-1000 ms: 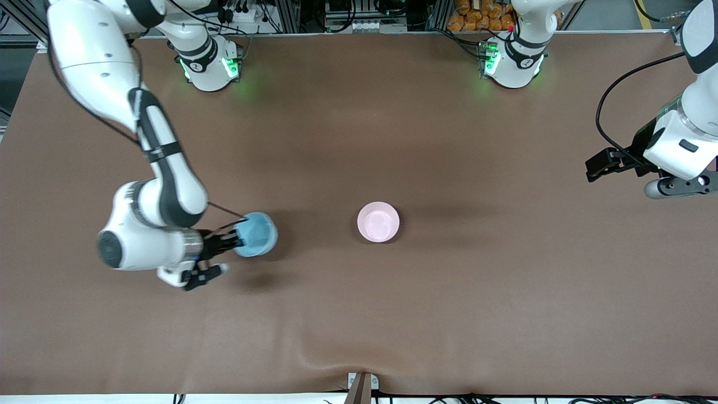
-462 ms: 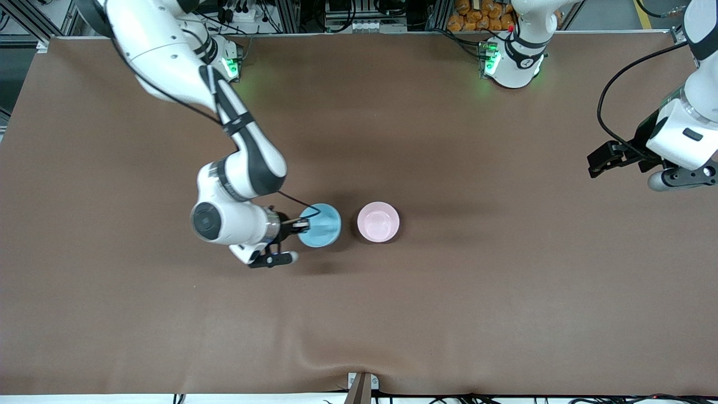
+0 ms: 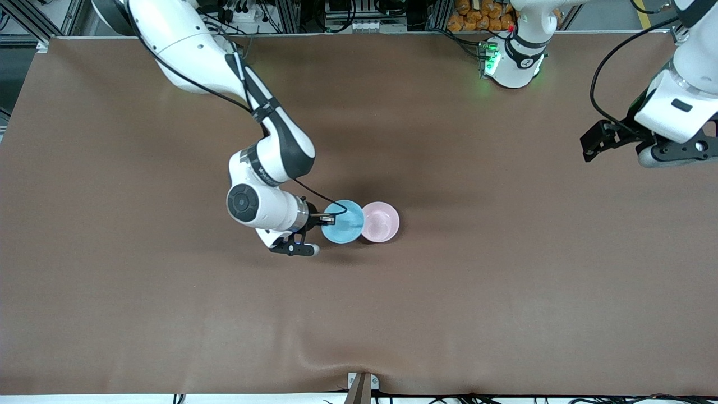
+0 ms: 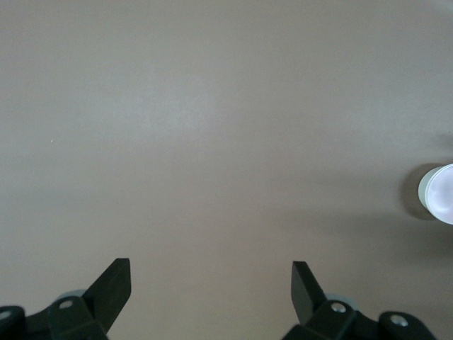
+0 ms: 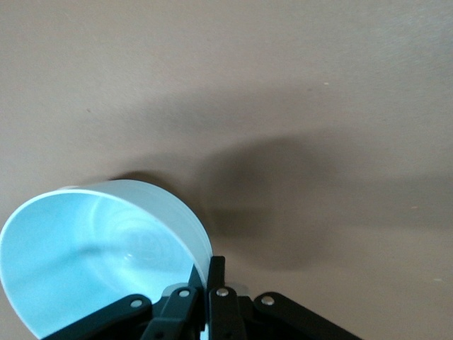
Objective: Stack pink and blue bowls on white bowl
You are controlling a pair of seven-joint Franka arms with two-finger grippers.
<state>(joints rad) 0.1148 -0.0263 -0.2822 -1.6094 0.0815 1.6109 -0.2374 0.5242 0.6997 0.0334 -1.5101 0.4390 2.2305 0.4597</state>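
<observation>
The light blue bowl (image 3: 343,221) hangs tilted above the table, and my right gripper (image 3: 327,219) is shut on its rim. In the right wrist view the blue bowl (image 5: 99,255) has its wall pinched at the gripper (image 5: 212,273). The pink bowl (image 3: 381,222) sits upright mid-table, right beside the blue one, whose rim overlaps its edge in the front view. The white bowl shows under the pink one. My left gripper (image 3: 590,147) waits, open and with nothing in it, above the left arm's end of the table. In its wrist view the gripper (image 4: 210,273) has the pink bowl (image 4: 440,193) far off at the frame's edge.
A brown mat (image 3: 449,314) covers the table. The arms' bases (image 3: 513,62) stand along the edge farthest from the front camera. A small bracket (image 3: 362,384) sits at the edge nearest that camera.
My right arm has carried the blue bowl from the right arm's end of the table up against the pink bowl. The left gripper has drifted slightly toward the bases.
</observation>
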